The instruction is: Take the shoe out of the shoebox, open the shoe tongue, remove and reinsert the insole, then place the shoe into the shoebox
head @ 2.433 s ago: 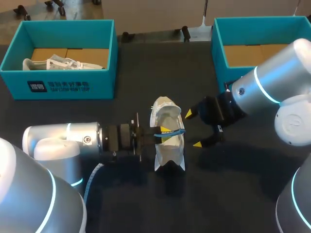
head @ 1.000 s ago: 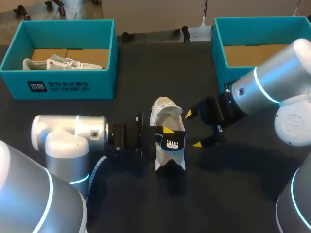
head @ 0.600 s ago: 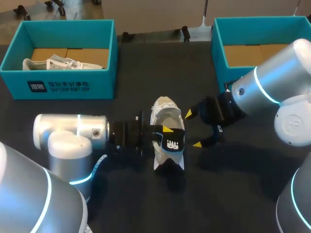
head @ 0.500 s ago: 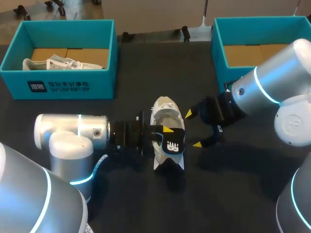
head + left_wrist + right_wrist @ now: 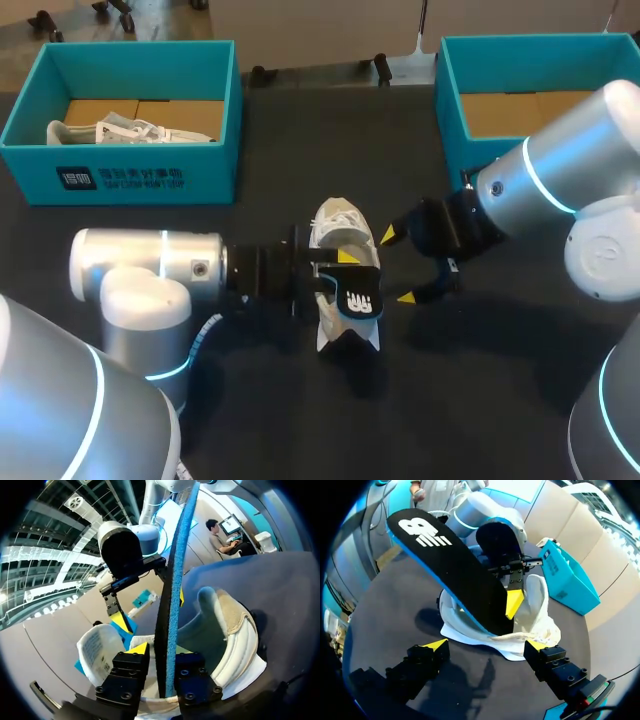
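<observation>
White mesh sneaker [image 5: 340, 222] stands unboxed on the black table [image 5: 300, 420], opened wide, its black, blue-backed insole [image 5: 361, 301] half out and pinched by the left gripper [image 5: 335, 268], the right gripper [image 5: 398, 266] spread empty alongside; reinserting and boxing apparently remain

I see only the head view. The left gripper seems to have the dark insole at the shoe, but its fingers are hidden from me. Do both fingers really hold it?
Observer: Yes. In the left wrist view the insole stands on edge between the two fingers of the left gripper, and both fingers press on it.
Operator: Good. Is the insole completely out of the shoe?
Observer: No. The right wrist view shows it slanting upward, with its lower end inside the opening of the shoe.
</observation>
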Motion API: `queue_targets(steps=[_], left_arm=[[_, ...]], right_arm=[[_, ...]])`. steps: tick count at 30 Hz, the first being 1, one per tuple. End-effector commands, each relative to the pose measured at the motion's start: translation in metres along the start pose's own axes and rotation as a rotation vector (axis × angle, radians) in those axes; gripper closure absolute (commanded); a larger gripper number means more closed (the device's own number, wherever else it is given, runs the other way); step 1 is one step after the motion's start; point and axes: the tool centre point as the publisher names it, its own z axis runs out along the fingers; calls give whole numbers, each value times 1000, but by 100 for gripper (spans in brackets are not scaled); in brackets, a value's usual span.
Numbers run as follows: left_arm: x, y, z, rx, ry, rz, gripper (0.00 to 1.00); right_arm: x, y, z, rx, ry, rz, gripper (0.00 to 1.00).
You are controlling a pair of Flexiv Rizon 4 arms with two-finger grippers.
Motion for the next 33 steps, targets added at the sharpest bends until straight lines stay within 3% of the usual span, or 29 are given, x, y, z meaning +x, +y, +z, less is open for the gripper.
queue_targets(steps=[1,9,19,25,27,33], left_arm=[[-2,-9,-5,5,5,5,78],[-6,-26,-12,34,-27,6,84],[6,-40,-21,29,-26,-9,78],[10,-39,-19,24,-15,-23,89],[11,-37,-17,22,-12,-25,100],[12,-28,-12,2,15,-11,100]], right_arm=[[1,0,0,-2,-2,-2,0],[1,0,0,-2,-2,-2,0],[1,0,0,-2,-2,-2,0],[1,0,0,-2,-2,-2,0],[1,0,0,-2,-2,-2,0],[1,0,0,-2,-2,-2,0]])
